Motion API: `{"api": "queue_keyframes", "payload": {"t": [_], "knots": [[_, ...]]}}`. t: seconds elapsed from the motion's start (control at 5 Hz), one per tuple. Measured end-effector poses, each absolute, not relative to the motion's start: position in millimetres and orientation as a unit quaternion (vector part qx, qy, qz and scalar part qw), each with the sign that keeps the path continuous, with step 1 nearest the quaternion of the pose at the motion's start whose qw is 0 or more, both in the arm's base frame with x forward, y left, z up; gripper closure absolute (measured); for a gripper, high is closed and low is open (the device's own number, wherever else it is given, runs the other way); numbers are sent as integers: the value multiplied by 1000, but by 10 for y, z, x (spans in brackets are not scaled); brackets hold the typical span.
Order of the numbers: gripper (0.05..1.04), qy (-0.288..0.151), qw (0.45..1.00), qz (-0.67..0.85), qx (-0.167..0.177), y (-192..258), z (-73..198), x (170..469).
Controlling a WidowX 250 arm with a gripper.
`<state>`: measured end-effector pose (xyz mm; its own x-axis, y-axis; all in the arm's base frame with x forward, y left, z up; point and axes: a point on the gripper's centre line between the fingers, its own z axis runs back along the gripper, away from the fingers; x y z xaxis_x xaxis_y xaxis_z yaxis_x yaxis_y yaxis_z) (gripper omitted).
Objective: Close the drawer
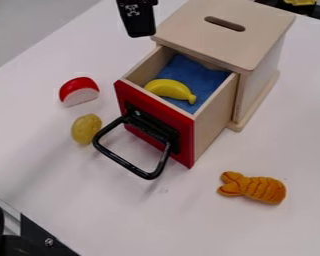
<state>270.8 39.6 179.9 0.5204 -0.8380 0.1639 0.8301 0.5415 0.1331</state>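
Black bracket (36, 234) and gripper (138, 24), both partial

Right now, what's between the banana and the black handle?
The drawer's red front stands between the banana and the black handle, in the camera view.

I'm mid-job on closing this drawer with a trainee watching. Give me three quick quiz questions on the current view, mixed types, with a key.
1. Multiple choice: What lies on the soft blue lining inside the light-wood drawer?
A) A banana-shaped yellow toy
B) An orange ribbed toy
C) A red-and-white half-round toy

2. True or false: The drawer is pushed fully into the light-wood box with a slotted top.

3. Fill in the blank: The black loop-shaped handle is mounted on the drawer's front panel, whose colour is ____.

Key: 1. A; 2. False; 3. red
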Motion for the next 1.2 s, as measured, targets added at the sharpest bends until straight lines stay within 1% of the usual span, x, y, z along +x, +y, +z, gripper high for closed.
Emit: {"api": "queue_keyframes", "payload": {"t": [0.2, 0.4, 0.6, 0.8, 1.0, 1.2], "knots": [[100, -93, 873, -478, 7, 382, 1708, 2685], [100, -93, 888, -451, -8, 343, 1655, 2621], [100, -106, 902, -418, -8, 307, 1653, 2531], [100, -116, 934, -338, -12, 328, 1591, 2380], [100, -105, 962, -253, 17, 368, 1432, 2219], [100, -89, 975, -199, 37, 351, 1268, 2114]]}}
